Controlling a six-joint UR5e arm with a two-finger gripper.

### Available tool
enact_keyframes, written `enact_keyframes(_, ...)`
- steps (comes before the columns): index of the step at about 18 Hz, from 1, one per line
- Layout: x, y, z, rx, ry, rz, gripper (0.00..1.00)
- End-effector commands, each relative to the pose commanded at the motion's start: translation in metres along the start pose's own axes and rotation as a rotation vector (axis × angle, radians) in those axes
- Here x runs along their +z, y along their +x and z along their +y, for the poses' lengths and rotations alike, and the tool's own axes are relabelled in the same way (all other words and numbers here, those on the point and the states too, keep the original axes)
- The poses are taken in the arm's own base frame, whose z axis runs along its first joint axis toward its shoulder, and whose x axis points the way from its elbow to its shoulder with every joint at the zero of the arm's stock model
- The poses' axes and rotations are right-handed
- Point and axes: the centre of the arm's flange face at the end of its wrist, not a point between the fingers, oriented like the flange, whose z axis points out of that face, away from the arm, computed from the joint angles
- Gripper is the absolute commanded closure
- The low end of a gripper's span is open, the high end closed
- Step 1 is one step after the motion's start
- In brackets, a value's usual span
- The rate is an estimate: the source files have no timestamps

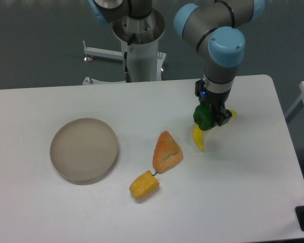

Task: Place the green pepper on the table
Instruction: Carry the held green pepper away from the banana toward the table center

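The green pepper [203, 118] is a small dark-green lump held between the fingers of my gripper [209, 119], which is shut on it. It hangs well above the white table [253, 172], right of centre toward the back. Directly under and behind the pepper lies the yellow banana [198, 137], partly hidden by the gripper. I cannot tell whether the pepper touches the banana.
A round beige plate [84, 149] sits at the left. An orange wedge [166, 152] and a yellow-orange chunk with a stem [144, 185] lie in the middle. The robot base [140, 50] stands beyond the table's far edge.
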Motion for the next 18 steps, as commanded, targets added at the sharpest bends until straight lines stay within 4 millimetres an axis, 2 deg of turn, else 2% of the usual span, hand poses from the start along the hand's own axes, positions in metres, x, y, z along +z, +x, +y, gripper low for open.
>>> enact_keyframes(5, 0.009, 0.009, -0.009, -0.011, -0.012, 0.035, 0.84)
enact_keyframes(6, 0.014, 0.016, -0.010, -0.014, -0.010, 0.050, 0.84)
enact_keyframes(7, 0.023, 0.032, -0.020, -0.017, -0.010, 0.071, 0.84)
enact_keyframes(8, 0.023, 0.047, -0.024, -0.033, -0.010, 0.076, 0.84)
enact_keyframes(11, 0.044, 0.084, -0.032, -0.065, -0.005, 0.123, 0.85)
enact_keyframes(12, 0.052, 0.094, -0.034, -0.068, -0.004, 0.136, 0.85)
enact_keyframes(18, 0.096, 0.138, -0.080, -0.054, -0.029, 0.201, 0.83)
